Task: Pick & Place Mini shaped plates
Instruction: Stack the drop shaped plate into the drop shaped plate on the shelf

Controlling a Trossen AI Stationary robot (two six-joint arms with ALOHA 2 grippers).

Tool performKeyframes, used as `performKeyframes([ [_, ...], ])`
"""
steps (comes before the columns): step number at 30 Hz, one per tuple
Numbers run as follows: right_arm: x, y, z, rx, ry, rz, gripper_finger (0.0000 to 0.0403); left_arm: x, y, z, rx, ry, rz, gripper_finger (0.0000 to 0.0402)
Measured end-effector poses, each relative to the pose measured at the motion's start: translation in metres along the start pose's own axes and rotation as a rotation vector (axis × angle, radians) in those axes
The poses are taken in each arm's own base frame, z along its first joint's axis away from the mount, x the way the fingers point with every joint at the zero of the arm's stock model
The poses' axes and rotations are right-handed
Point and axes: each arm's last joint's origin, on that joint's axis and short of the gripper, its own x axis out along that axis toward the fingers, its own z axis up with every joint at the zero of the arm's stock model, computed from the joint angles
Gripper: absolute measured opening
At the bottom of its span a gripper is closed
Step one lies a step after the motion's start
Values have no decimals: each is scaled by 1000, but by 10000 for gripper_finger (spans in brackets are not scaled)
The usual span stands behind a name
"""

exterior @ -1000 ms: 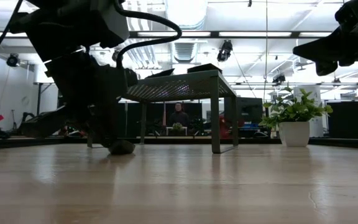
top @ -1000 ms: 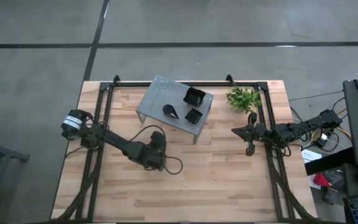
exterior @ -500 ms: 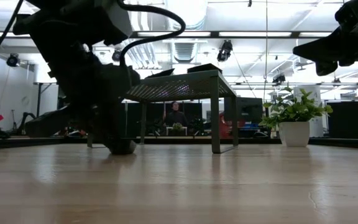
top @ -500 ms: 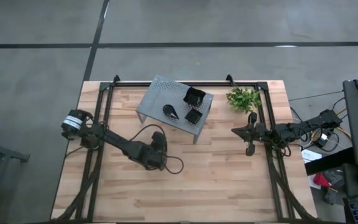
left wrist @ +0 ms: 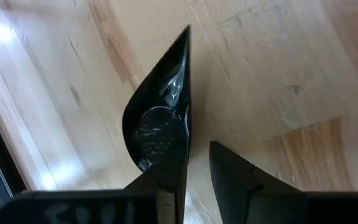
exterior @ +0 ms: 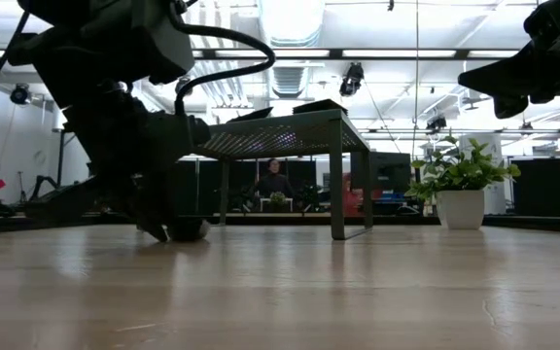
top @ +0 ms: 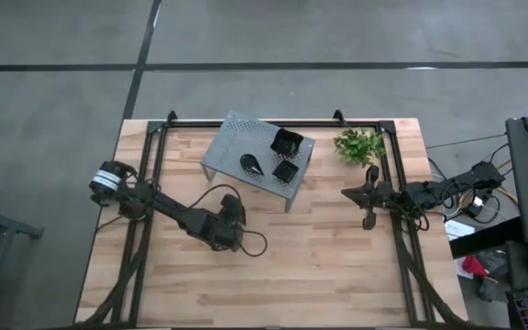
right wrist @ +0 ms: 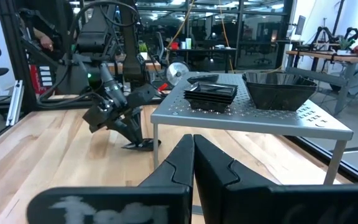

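Observation:
A black teardrop-shaped mini plate [left wrist: 157, 118] lies flat on the wooden table in front of the grey shelf [top: 236, 137]; it also shows low on the table as the plate [exterior: 191, 230] [right wrist: 140, 144]. My left gripper [left wrist: 199, 168] [exterior: 156, 230] [top: 230, 234] points down at it, open by a narrow gap. On the shelf sit another teardrop plate [top: 253, 164] and square plates [top: 287, 142] [top: 285, 170]. My right gripper [right wrist: 193, 155] [top: 346, 192] waits shut above the table's right side. My left gripper comes from above, slanting. One finger [left wrist: 169, 177] lies over the plate's wide end, and the other finger [left wrist: 241, 183] stands outside the straight rim [left wrist: 187, 124], with bare wood showing between. I cannot tell whether the finger touches the plate.
A small potted green plant [top: 357, 145] [exterior: 460, 185] stands right of the shelf near the far edge. The shelf's legs [exterior: 338, 185] rest on the table. Dark frame rails [top: 154, 174] run along both table sides. Bare wood spreads across the near half.
My left gripper has dipped slightly beside the teardrop plate, with its fingertips kept low at the table. The plate has stayed where it was.

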Motion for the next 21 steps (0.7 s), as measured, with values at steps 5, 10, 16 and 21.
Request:
performKeyframes([
  [5,0,0,0,1,0,0,8,0,2,2,-5,-4,24,71],
  [10,0,0,0,2,0,0,8,0,2,3,-13,-15,31,71],
  [16,0,0,0,0,0,0,8,0,3,4,-23,-30,37,71],
  [21,0,0,0,0,0,0,8,0,3,4,-22,-29,37,71],
])
